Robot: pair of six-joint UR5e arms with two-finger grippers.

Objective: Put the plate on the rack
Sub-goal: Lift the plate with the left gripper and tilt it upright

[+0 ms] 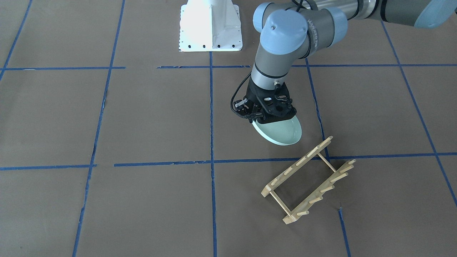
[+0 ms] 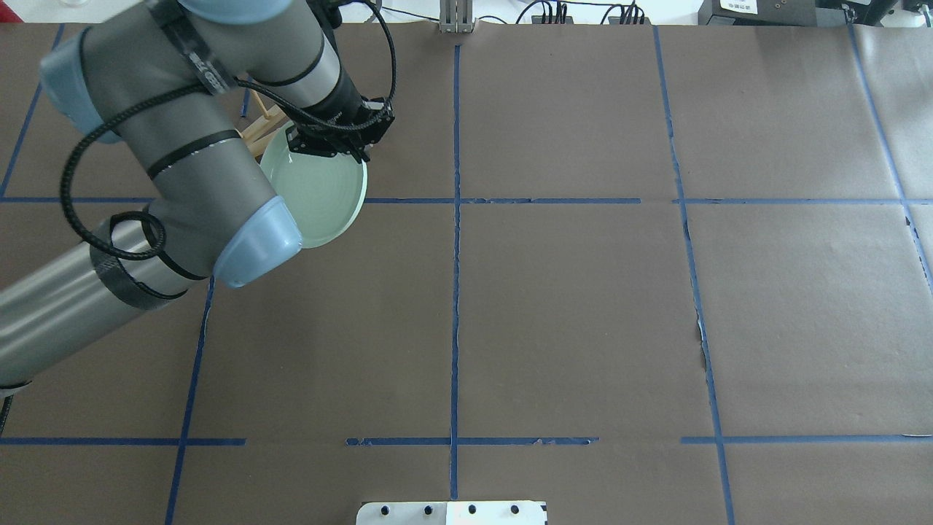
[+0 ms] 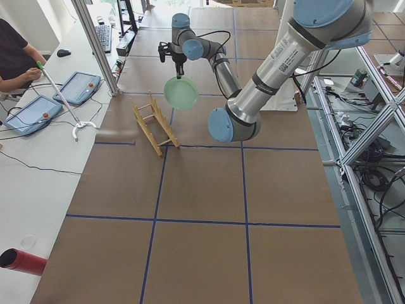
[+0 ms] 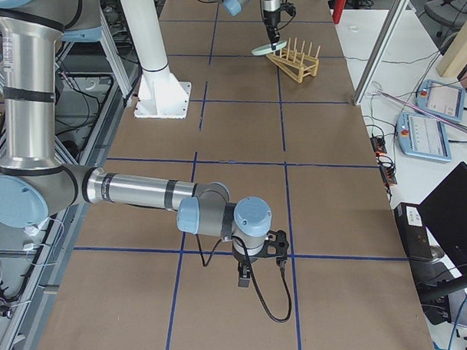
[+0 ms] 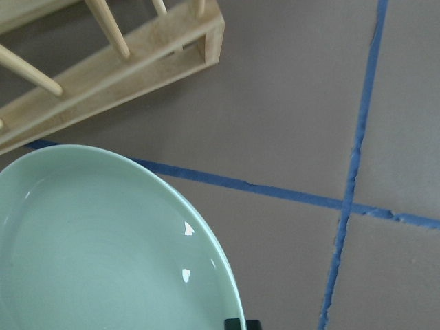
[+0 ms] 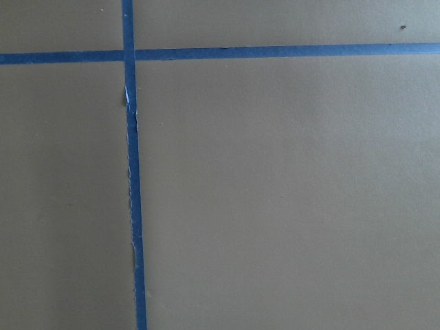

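Observation:
My left gripper point(image 1: 266, 116) is shut on the rim of the pale mint-green plate point(image 1: 282, 132) and holds it tilted above the table. The light-wood rack point(image 1: 307, 178) lies on the table just beside and below the plate, apart from it. From overhead the plate point(image 2: 321, 193) hangs under the gripper point(image 2: 332, 149), and my arm hides most of the rack point(image 2: 259, 135). The left wrist view shows the plate point(image 5: 103, 254) close up, with the rack point(image 5: 117, 75) beyond it. My right gripper point(image 4: 259, 255) hovers low over bare table far from both; I cannot tell if it is open.
The white robot base point(image 1: 210, 26) stands at the table's middle edge. Blue tape lines cross the brown table cover. An operator point(image 3: 16, 57) sits at a side desk with tablets point(image 3: 79, 85). A red cylinder point(image 3: 25, 261) lies on that desk.

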